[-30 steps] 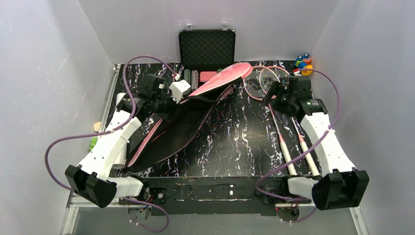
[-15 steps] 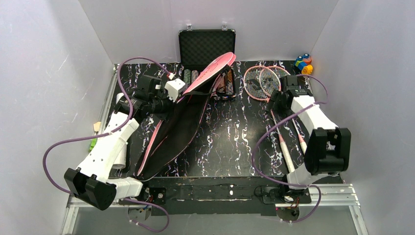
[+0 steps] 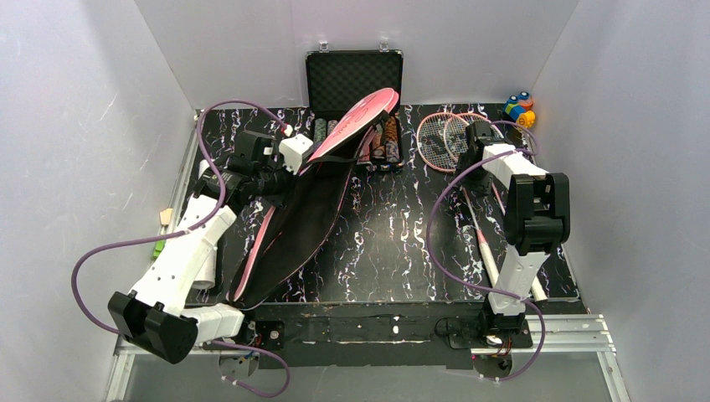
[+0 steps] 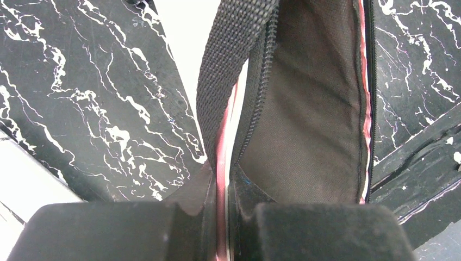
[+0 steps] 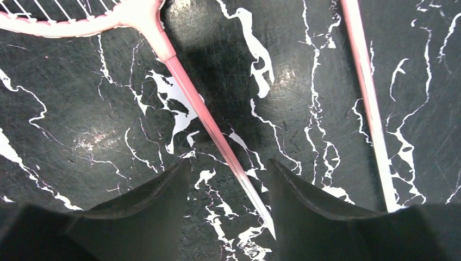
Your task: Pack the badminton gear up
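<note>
The pink racket cover (image 3: 356, 117) lies open across the left half of the table, black lining up. My left gripper (image 3: 283, 174) is shut on its pink edge (image 4: 222, 185); the black strap (image 4: 231, 54) and the lining (image 4: 310, 125) hang beyond the fingers. Two pink rackets (image 3: 444, 138) lie at the back right, white handles (image 3: 494, 268) toward the near edge. My right gripper (image 5: 228, 168) is open just above the table, its jaws either side of one racket's shaft (image 5: 206, 119); the other shaft (image 5: 367, 92) lies to its right. A white tube (image 3: 205, 272) shows partly under my left arm. No shuttlecocks show.
The open black poker case (image 3: 353, 79) stands at the back centre with chips (image 3: 387, 149) in front of it, partly behind the raised cover flap. The multicoloured toy (image 3: 519, 109) sits at the back right corner. Small beige and green items (image 3: 163, 230) lie off the table's left edge.
My right gripper has come down to the racket shaft near the heads. My left gripper has tilted the cover's pink flap steeper and drawn it slightly left.
</note>
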You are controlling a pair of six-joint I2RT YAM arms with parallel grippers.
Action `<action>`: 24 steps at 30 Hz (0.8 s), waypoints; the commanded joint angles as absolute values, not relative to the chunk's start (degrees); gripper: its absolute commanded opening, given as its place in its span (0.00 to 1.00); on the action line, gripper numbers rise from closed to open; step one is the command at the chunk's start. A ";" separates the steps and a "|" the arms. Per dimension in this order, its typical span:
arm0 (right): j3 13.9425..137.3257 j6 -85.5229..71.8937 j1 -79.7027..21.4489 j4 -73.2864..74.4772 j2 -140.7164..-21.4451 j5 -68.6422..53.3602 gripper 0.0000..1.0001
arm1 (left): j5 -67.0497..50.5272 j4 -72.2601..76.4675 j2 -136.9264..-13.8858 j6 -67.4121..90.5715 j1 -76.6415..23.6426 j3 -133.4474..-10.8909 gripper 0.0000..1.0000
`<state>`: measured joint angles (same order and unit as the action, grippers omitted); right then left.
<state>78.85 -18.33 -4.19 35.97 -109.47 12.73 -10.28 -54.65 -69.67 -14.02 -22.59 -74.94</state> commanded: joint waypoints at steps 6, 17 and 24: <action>79.67 -19.11 -4.13 36.30 -112.32 8.94 0.46 | -10.33 -52.73 -65.98 -13.07 -22.23 -74.51 0.00; 79.41 -19.54 -5.54 34.77 -112.44 4.61 0.23 | -11.65 -53.30 -66.96 -12.46 -22.24 -74.06 0.00; 81.15 -21.90 -7.58 34.98 -111.51 3.89 0.01 | -11.37 -53.40 -67.56 -12.31 -22.24 -73.79 0.00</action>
<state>78.98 -19.90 -6.61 35.27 -112.51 5.32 -10.50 -54.08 -68.58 -12.91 -22.57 -74.24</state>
